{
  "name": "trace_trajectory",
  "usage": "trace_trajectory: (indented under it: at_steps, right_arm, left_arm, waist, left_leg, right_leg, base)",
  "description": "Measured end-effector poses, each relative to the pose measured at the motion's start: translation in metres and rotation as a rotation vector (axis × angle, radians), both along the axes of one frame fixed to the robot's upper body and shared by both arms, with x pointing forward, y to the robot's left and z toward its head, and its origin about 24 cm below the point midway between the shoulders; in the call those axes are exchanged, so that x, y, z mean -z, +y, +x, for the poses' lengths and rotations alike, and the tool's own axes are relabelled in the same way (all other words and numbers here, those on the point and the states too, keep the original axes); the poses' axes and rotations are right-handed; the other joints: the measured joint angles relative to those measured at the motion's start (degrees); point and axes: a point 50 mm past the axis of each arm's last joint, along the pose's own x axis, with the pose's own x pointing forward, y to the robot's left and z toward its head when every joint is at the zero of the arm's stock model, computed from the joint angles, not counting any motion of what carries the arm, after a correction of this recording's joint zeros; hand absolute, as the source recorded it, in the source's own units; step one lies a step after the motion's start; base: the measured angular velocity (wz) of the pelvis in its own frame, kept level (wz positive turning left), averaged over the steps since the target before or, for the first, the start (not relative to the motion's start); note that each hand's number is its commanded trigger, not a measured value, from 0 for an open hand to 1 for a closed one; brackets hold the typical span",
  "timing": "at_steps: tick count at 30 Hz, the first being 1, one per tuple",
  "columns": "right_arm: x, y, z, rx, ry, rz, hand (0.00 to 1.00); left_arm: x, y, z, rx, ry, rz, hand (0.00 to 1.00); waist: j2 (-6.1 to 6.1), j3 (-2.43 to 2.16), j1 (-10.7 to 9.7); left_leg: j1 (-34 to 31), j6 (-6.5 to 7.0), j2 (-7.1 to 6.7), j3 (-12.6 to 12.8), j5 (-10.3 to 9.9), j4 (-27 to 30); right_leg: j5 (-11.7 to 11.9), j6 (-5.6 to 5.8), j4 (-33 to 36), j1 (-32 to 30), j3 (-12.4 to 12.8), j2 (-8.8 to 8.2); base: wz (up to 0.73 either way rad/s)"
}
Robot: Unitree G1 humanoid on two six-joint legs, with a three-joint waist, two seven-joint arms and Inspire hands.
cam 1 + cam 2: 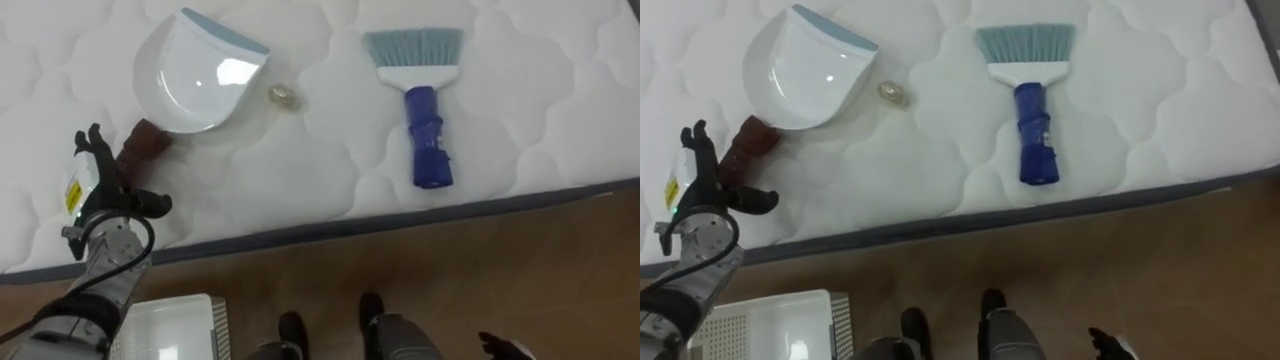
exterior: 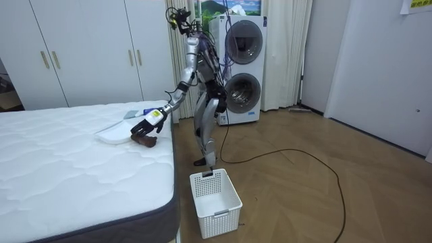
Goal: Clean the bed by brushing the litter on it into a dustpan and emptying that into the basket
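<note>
Noted: my left hand (image 1: 100, 178), fingers released, sits just beside the brown handle of the white dustpan (image 1: 195, 75) on the quilted bed (image 1: 530, 120), with a crumpled scrap (image 1: 283, 95) and a blue brush (image 1: 428, 135) nearby.

White dustpan (image 1: 195, 75) w/ pale blue lip lies flat on the bed (image 1: 300, 190), brown handle pointing at the near edge. Tiny crumpled scrap (image 1: 283, 95) sits just beside the pan. Brush (image 1: 420, 110), blue handle + pale bristles, lies well apart, handle toward the same edge.
</note>
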Motion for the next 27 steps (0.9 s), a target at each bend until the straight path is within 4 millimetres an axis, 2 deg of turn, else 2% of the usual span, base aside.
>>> trace_trajectory:
  at_steps: [5, 8, 11, 14, 21, 22, 23, 24, 25, 27]
  right_arm:
    - [0.000, -0.003, -0.002, -0.032, 0.020, -0.020, 0.00]
    - [-0.001, -0.003, -0.001, -0.058, 0.024, -0.031, 0.00]
    - [-0.002, -0.002, 0.005, -0.097, 0.033, -0.040, 0.00]
    - [-0.003, -0.004, 0.007, -0.121, 0.045, -0.041, 0.00]
    - [-0.005, -0.002, 0.013, -0.154, 0.050, -0.039, 0.00]
    - [-0.005, -0.002, 0.014, -0.155, 0.048, -0.034, 0.00]
    - [-0.005, -0.001, 0.015, -0.155, 0.049, -0.032, 0.00]
    - [-0.005, 0.000, 0.016, -0.155, 0.049, -0.025, 0.00]
    - [-0.005, 0.001, 0.016, -0.157, 0.048, -0.024, 0.00]
    - [-0.005, 0.001, 0.016, -0.158, 0.050, -0.025, 0.00]
  left_arm:
    - [-0.014, -0.005, 0.015, 0.054, -0.025, 0.021, 0.00]
    - [-0.015, -0.010, 0.018, 0.098, -0.011, 0.033, 0.00]
    - [-0.017, -0.014, 0.022, 0.131, 0.009, 0.027, 0.00]
    - [-0.018, -0.016, 0.024, 0.142, 0.022, 0.015, 0.00]
    - [-0.019, -0.013, 0.027, 0.178, 0.067, -0.011, 0.00]
    - [-0.020, -0.012, 0.027, 0.180, 0.074, -0.011, 0.43]
    - [-0.020, -0.010, 0.027, 0.179, 0.084, -0.010, 0.58]
    - [-0.021, -0.008, 0.027, 0.174, 0.092, -0.007, 0.89]
    - [-0.021, -0.007, 0.027, 0.171, 0.096, -0.006, 1.00]
    - [-0.021, -0.005, 0.027, 0.162, 0.102, -0.003, 1.00]
  waist:
    - [0.13, 0.14, -0.2]
    - [0.28, 0.30, -0.8]
    - [0.43, 0.82, -1.8]
    - [0.45, 0.94, -2.0]
    - [-0.04, 1.27, -2.2]
    - [-0.06, 1.27, -2.3]
    - [-0.06, 1.27, -2.4]
    - [-0.06, 1.27, -2.7]
    - [-0.07, 1.27, -2.7]
    - [-0.09, 1.26, -2.8]
  left_leg:
    - [-2.6, 0.04, 0.11, 0.0, -0.1, 1.1]
    - [-3.5, 0.12, 0.03, 0.1, -0.2, 1.4]
    - [-4.1, 0.21, -0.03, 0.4, -0.3, 1.7]
    - [-4.1, 0.32, -0.19, 1.2, -0.4, 1.8]
    - [-4.0, 0.28, -0.22, 1.1, -0.4, 1.9]
    - [-4.0, 0.28, -0.21, 1.1, -0.4, 1.9]
    - [-4.0, 0.29, -0.21, 1.1, -0.4, 1.9]
    - [-4.0, 0.30, -0.21, 1.1, -0.4, 1.9]
    - [-4.0, 0.31, -0.21, 1.2, -0.4, 1.9]
    - [-3.9, 0.34, -0.21, 1.3, -0.4, 2.2]
  right_leg:
    - [0.0, -0.07, 0.8, -2.5, 0.0, 0.01]
    - [0.0, -0.07, 1.9, -3.6, 0.0, -0.12]
    - [-0.3, -0.08, 2.5, -4.3, 0.0, -0.70]
    - [-0.8, -0.10, 3.0, -5.0, 0.7, -0.94]
    - [-1.1, -0.12, 3.8, -5.0, 1.3, -0.93]
    - [-1.1, -0.11, 3.7, -5.0, 1.3, -0.92]
    - [-1.1, -0.10, 3.7, -5.0, 1.3, -0.91]
    - [-1.0, -0.09, 3.7, -5.0, 1.3, -0.93]
    - [-1.0, -0.09, 3.7, -4.9, 1.3, -0.92]
    - [-1.0, -0.09, 3.8, -4.9, 1.3, -0.91]
  base:
    - [0.00]
    - [0.01]
    - [0.01]
    - [-0.07]
    - [0.00]
    - [0.00]
    - [0.00]
    - [0.00]
    - [0.00]
    - [0.00]
